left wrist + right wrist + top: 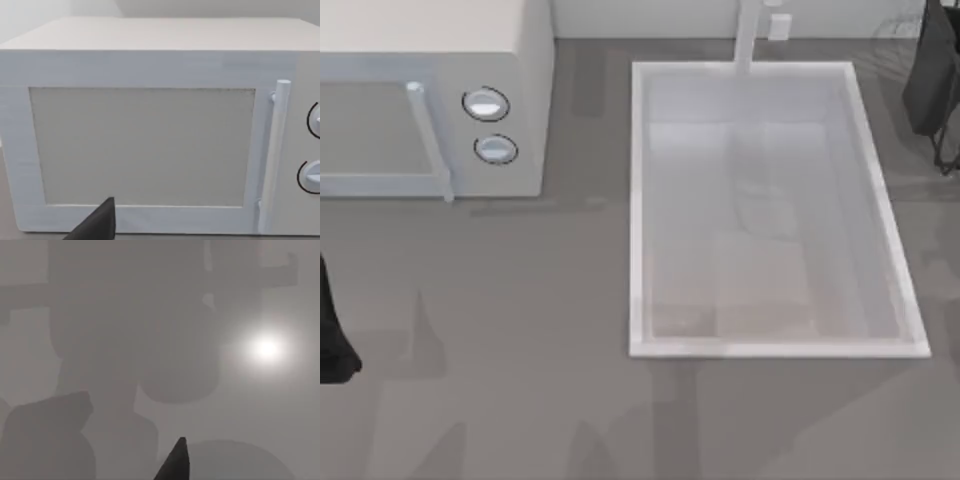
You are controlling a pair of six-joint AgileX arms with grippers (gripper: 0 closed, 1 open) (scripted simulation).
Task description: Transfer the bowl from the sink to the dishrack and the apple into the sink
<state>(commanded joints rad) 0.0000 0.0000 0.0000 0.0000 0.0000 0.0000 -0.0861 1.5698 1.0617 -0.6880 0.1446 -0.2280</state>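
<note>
I count one sink [640, 200] at 3 o'clock, one microwave [525, 100] with two knobs at 10. My left arm [332, 330] sits at 9, right arm [935, 80] out of the top view; finger gaps: cannot tell.

Top camera straight down over sink [640, 200] and microwave [520, 100]; left wrist close, facing microwave door.
</note>
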